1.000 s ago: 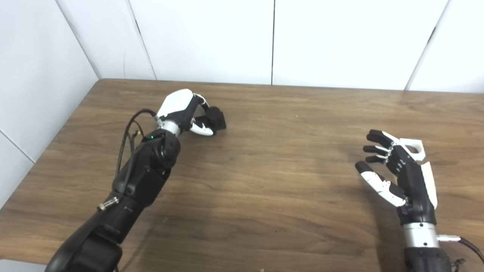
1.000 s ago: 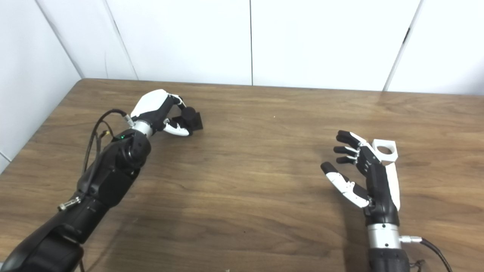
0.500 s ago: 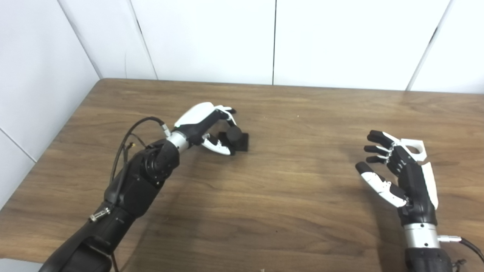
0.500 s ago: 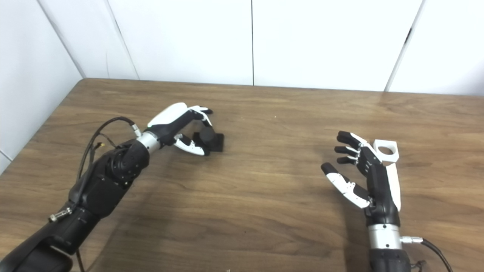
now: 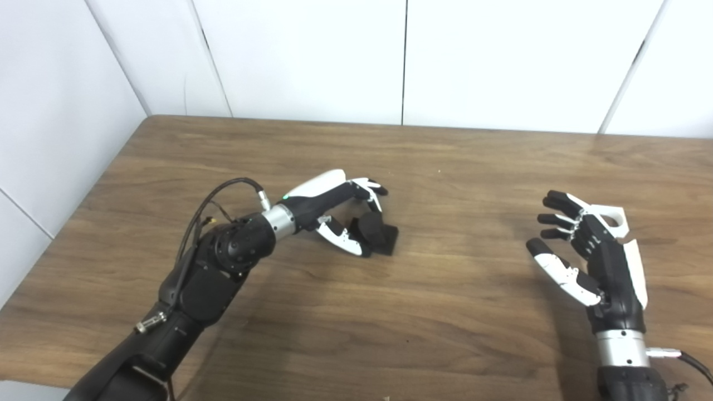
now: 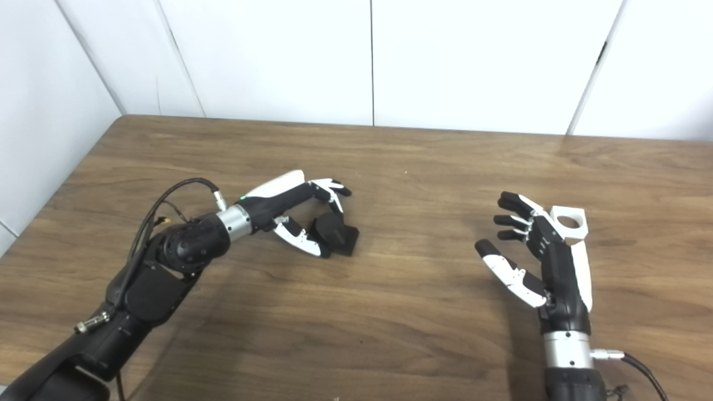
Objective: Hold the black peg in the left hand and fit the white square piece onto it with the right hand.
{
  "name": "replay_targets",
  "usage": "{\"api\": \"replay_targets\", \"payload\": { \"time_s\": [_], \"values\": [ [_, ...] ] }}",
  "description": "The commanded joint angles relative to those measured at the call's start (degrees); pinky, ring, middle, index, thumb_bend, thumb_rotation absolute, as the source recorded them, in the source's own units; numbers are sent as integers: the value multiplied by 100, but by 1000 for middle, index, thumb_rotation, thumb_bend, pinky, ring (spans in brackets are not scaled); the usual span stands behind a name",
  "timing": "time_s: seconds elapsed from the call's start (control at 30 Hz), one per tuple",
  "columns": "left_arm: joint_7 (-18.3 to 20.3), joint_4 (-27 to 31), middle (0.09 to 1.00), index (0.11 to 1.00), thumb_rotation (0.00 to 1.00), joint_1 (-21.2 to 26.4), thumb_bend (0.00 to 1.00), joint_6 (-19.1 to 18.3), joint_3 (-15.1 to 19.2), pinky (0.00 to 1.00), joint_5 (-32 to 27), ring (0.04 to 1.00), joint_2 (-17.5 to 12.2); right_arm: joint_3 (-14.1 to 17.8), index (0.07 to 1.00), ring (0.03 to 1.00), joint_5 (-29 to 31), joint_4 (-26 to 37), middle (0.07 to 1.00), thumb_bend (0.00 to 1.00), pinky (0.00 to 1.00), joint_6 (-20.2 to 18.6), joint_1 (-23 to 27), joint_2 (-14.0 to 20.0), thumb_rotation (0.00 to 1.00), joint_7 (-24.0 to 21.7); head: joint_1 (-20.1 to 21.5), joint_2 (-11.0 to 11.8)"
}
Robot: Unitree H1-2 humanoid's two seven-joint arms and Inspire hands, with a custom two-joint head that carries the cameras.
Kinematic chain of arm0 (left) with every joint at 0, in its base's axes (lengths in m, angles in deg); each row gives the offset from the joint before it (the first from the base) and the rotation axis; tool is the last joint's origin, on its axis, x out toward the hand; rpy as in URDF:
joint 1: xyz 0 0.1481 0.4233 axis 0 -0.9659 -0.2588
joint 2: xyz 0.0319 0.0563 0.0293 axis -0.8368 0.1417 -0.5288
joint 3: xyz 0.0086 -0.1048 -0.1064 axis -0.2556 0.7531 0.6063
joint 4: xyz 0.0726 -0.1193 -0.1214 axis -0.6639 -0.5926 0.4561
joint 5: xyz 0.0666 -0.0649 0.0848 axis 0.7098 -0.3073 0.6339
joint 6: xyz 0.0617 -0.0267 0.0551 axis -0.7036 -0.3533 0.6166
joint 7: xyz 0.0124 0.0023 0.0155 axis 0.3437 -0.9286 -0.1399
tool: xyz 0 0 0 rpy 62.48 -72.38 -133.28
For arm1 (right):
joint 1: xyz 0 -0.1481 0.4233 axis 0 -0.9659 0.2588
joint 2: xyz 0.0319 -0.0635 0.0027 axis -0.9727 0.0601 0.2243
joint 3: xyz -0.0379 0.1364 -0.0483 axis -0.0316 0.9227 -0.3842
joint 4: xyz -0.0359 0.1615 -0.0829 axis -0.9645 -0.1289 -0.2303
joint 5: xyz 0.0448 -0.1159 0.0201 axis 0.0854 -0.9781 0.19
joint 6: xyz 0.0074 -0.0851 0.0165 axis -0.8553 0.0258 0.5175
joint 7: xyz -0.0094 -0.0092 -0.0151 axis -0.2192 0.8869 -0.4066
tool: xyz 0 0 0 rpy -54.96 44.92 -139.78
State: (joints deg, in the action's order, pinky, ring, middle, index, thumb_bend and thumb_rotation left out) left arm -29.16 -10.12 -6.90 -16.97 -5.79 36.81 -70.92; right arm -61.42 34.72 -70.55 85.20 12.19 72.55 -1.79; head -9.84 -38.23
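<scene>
— Where's the peg?
— I see my left hand [image 5: 334, 209] pinching the black peg [image 5: 377, 236] above the bench [image 5: 434, 312].
— And the white piece?
— The white square piece [image 6: 568, 224] sits at three o'clock, behind my spread right hand [image 6: 537, 259].

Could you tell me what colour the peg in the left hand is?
Black peg; the right eye view shows it best.

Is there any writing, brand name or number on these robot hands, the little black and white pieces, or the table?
No text can be read in either view.
Left hand, black peg: no markings show.
Right hand, white square piece: plain; only a round hole shows in the piece.
Wooden table and white wall panels: bare, no labels or signs.
A small green light glows at the left wrist; it is no character.
</scene>
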Motion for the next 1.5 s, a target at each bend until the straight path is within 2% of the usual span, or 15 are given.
{"api": "replay_targets", "payload": {
  "time_s": [0.0,0.1,0.27,0.43,0.67,0.87,1.0,1.1,1.3,1.37,1.4,1.43,1.47],
  "values": [
    [69,223,897,490,74,114,521,182,-32,860,-129,980,45,26,782,706,-59,-83,790,545,613,107,-197,17,445,48,0,-8],
    [127,345,896,491,73,64,522,195,-111,862,-50,986,136,26,781,710,-79,-70,793,551,615,114,-207,14,469,57,21,-21],
    [152,450,894,492,74,-43,522,293,-261,861,43,982,298,37,782,710,-53,-65,792,545,612,105,-205,15,453,46,42,-32],
    [60,316,896,492,75,-135,521,610,-464,875,223,976,454,48,785,721,-78,-47,793,545,625,71,-208,24,462,41,48,-31],
    [83,203,896,491,73,-231,521,677,-702,908,386,975,620,66,781,709,-174,37,790,551,619,-47,-200,15,475,67,143,-47],
    [61,196,901,491,72,-258,522,718,-693,909,399,978,613,97,777,703,-84,52,773,548,617,-3,-214,13,454,50,327,-89],
    [48,230,899,491,72,-272,522,786,-658,916,387,973,552,108,781,702,-128,88,778,554,621,-108,-201,2,480,56,485,-131],
    [42,260,894,492,71,-303,522,817,-650,910,424,965,496,103,782,700,-175,98,784,554,613,-118,-170,-8,485,76,754,-168],
    [161,501,901,492,71,-464,522,653,-634,922,410,970,307,51,778,701,-267,199,780,569,603,-241,-116,-158,481,131,1940,-195],
    [148,502,896,491,70,-506,522,739,-588,909,310,962,240,19,779,701,-294,215,781,563,605,-287,-107,-232,469,161,2350,-167],
    [139,498,892,491,69,-520,522,771,-572,902,279,957,219,7,779,702,-296,213,781,562,605,-299,-104,-255,463,172,2350,-167],
    [122,485,890,491,69,-537,522,822,-553,898,250,955,196,-13,779,702,-321,200,781,562,606,-301,-98,-275,460,188,2575,-125],
    [104,469,886,491,68,-551,522,885,-535,890,224,947,174,-32,778,706,-354,180,780,561,610,-296,-87,-289,452,200,2605,-119]
  ]
}}
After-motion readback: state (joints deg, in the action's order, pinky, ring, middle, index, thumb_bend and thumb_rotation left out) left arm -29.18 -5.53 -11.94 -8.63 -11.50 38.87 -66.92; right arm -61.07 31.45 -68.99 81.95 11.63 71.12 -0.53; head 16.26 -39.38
